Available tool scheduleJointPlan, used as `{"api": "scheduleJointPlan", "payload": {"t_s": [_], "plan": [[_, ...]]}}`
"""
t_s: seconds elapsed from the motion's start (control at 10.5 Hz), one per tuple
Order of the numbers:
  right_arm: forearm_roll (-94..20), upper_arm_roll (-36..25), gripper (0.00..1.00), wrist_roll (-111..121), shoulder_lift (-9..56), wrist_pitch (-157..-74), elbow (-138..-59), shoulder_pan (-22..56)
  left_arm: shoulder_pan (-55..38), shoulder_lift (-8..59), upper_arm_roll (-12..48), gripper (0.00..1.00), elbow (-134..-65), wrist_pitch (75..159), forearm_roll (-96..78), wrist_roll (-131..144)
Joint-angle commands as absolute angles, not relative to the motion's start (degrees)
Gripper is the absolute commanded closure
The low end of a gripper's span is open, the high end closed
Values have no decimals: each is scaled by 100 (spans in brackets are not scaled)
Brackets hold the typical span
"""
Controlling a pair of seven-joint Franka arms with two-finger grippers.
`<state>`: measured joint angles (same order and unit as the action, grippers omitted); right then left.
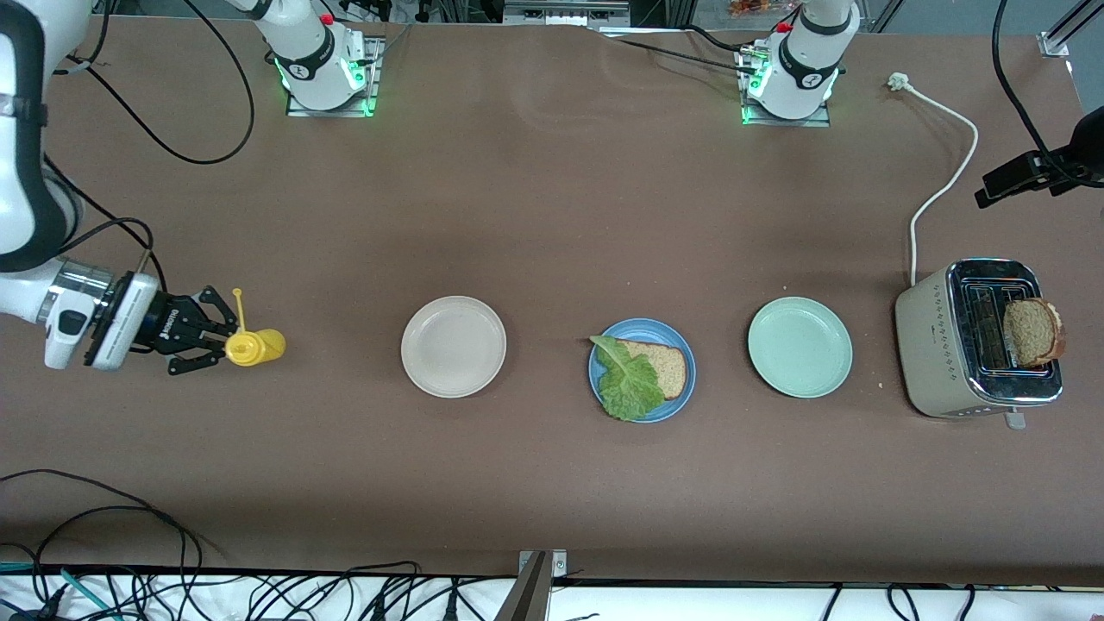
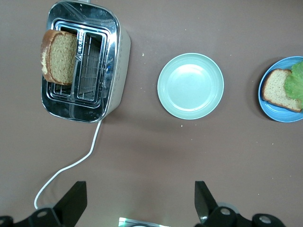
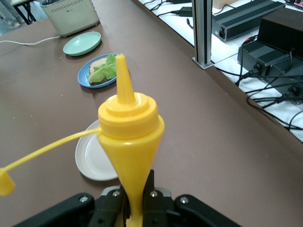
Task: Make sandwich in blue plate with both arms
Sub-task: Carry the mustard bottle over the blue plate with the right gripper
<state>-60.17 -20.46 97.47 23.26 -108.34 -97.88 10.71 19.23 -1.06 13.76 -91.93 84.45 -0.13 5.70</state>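
Bread [image 1: 666, 366] topped with lettuce [image 1: 628, 384] is seen on the blue plate [image 1: 681, 398] in the front view, between the cream and mint plates, while a yellow squeeze bottle [image 1: 255, 347] is clamped by the right gripper [image 1: 210, 341] toward that arm's end. From the left wrist, the left gripper [image 2: 139, 201] is shown spread wide and empty above the table near the toaster [image 2: 85, 64], where a second slice [image 2: 59, 56] is lodged. From the right wrist, the nozzle [image 3: 124, 78] is seen uncapped, so the bottle should be carried steadily over the lettuce and squeezed gently.

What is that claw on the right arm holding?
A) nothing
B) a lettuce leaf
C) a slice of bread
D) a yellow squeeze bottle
D: the right claw is shut on the yellow squeeze bottle, its cap dangling open.
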Motion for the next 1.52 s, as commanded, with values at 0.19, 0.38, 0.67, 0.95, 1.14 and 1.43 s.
{"api": "scheduleJointPlan", "payload": {"t_s": [0.19,0.38,0.67,0.95,1.14,1.43], "plan": [[-4136,-610,88,6950,1776,-11985,-9449,1028,1951,-70,1380,0,-9097,8411,-79,510],[-2566,347,88,5553,1767,-12802,-9256,1028,1951,-70,1380,0,-9097,8411,-79,510],[-341,1508,88,3531,1915,-13420,-9255,1028,1951,-53,1380,0,-9097,8411,-79,510],[1559,2004,88,1896,2266,-13693,-9290,1447,2126,-18,1371,0,-9097,8420,-114,501],[2964,2013,89,474,2565,-13676,-9290,1984,2302,44,1371,0,-9097,8420,-333,492],[4391,2013,100,-1244,3022,-13614,-9264,2574,2320,44,1380,0,-9097,8420,-299,501]]}}
